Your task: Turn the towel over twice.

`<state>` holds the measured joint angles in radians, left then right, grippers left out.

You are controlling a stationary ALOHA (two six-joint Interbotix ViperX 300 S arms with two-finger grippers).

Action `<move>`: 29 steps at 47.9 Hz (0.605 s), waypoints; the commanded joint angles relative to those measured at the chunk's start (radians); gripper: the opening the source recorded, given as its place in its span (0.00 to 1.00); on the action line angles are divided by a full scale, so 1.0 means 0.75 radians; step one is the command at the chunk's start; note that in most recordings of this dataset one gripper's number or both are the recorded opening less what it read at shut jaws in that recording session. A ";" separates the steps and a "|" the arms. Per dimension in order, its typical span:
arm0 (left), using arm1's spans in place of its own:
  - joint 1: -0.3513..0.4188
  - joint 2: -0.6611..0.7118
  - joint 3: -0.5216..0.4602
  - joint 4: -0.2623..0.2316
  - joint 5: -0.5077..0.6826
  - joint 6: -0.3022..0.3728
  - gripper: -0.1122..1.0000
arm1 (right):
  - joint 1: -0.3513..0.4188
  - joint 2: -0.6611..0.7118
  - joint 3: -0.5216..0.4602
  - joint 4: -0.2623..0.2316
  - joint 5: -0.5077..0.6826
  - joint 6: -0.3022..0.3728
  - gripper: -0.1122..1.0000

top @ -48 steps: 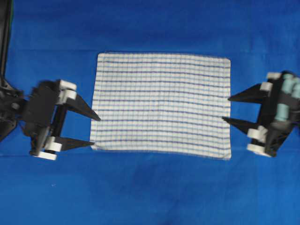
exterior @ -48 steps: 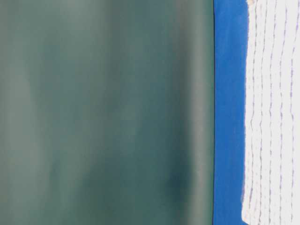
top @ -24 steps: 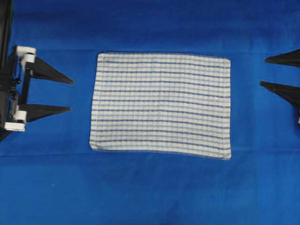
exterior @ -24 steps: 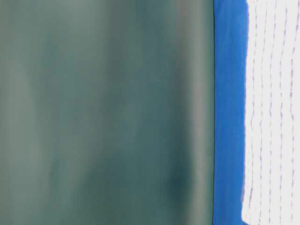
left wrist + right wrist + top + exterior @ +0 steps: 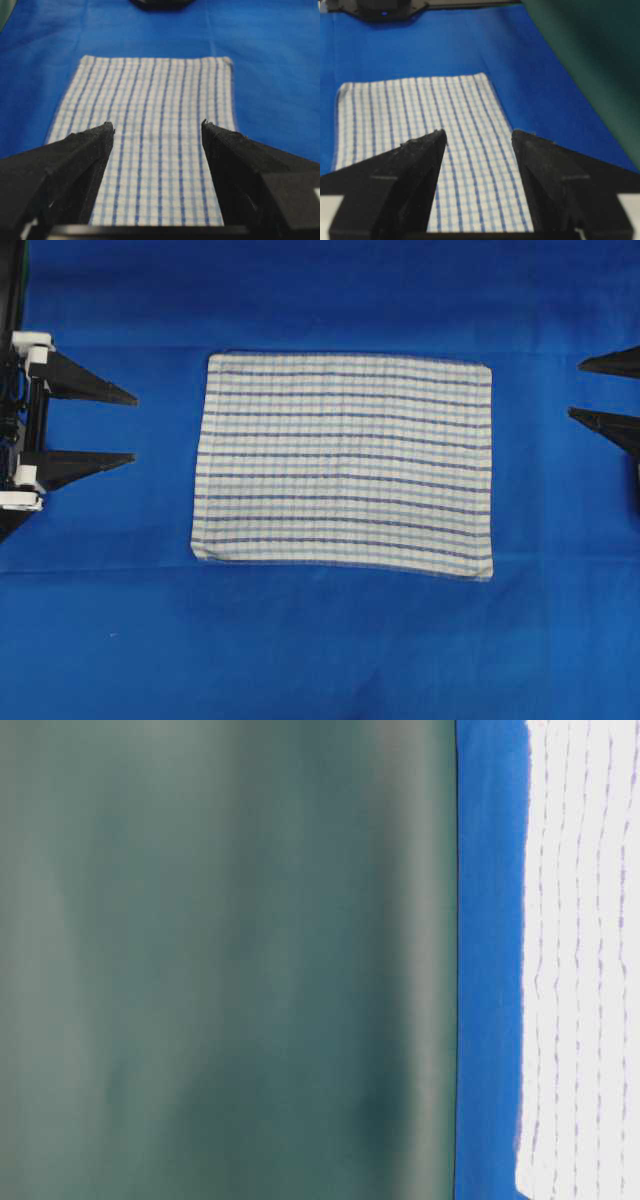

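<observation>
Overhead view, cloths: one plain blue table cloth (image 5: 320, 640) across the whole frame.
Towels: one rectangular white woven towel with thin blue stripes (image 5: 345, 465), flat at frame centre, all four edges free.
Grippers: two; black left gripper (image 5: 128, 427) at the left edge, jaws wide, empty, well apart from the towel.
Black right gripper (image 5: 578, 390) at the right edge, jaws wide, empty.
Cut off: right gripper's body beyond the frame; table-level picture blurred, towel (image 5: 580, 960) partly shown.

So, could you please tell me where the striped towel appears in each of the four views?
Overhead: towel flat at centre.
Table-level: white band along the tabletop.
Left wrist: centre, beyond the open fingers.
Right wrist: left of centre.
Shared landmark: blue cloth beneath it.
</observation>
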<state>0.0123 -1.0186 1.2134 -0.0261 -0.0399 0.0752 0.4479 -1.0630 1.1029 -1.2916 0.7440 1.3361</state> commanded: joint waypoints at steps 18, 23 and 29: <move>0.008 -0.217 0.041 0.004 0.141 -0.010 0.70 | -0.002 -0.100 0.020 0.029 0.135 -0.022 0.63; 0.006 -0.323 0.082 0.002 0.178 -0.010 0.70 | -0.002 -0.151 0.082 0.033 0.139 -0.012 0.61; 0.008 -0.415 0.135 0.004 0.205 -0.010 0.70 | -0.002 -0.211 0.160 0.027 0.137 0.027 0.61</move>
<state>0.0138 -1.3054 1.3100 -0.0245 0.1089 0.0675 0.4479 -1.2088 1.2088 -1.2655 0.8483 1.3422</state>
